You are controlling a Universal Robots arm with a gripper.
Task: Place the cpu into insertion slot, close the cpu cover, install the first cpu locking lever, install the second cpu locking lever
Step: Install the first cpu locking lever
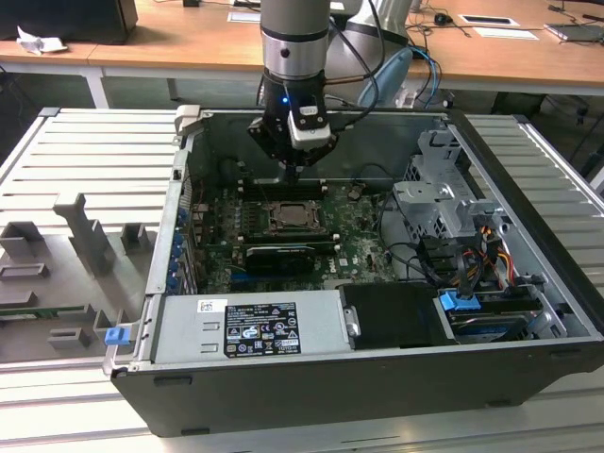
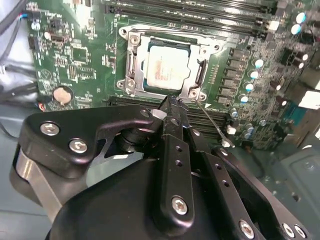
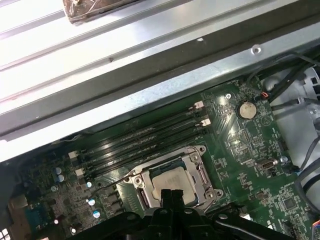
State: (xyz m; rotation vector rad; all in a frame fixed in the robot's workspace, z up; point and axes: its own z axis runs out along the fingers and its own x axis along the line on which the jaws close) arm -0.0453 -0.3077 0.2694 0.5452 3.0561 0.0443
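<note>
In the exterior view the gripper (image 1: pixel 295 170) hangs inside the open case, with the insertion slot (image 1: pixel 300 219) near it at six o'clock. In the second wrist view the cpu (image 2: pixel 167 70) lies seated and the cpu cover (image 2: pixel 134 64) looks folded flat around it. The claw is pinched together on nothing I can see, beside a thin locking lever (image 2: pixel 212 124) that juts free of the socket corner. In the first wrist view the lever (image 3: pixel 114 181) angles out unlatched, so I judge placing and covering done and at least one lever left.
</note>
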